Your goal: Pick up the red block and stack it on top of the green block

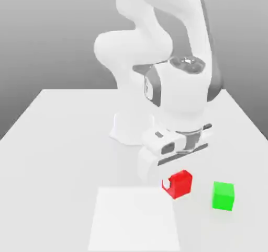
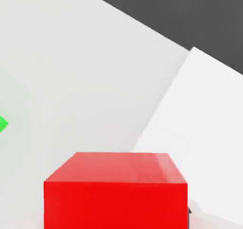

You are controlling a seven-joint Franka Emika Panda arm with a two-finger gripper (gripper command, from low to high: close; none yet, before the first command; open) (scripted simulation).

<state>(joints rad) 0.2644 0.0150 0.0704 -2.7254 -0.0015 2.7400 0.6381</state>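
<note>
Gripper (image 1: 177, 186), one, two-fingered: closed as far as its load allows, a finger to either side of the red block (image 1: 180, 184), which it grips.

Red block: cube, no long axis to favour; at the fingertips, low over the table (image 1: 68, 167); whether its underside touches, cannot tell.

White panel (image 1: 133, 219): just beside the red block, toward the exterior view's left; not on the line of travel.

Green block (image 1: 223, 196): the stacking base, on the table, near but apart, toward the exterior view's right and slightly nearer that camera. Governing relation: the carry likely needs a lift first, then a short sideways run that way, faces squared before lowering.
</note>
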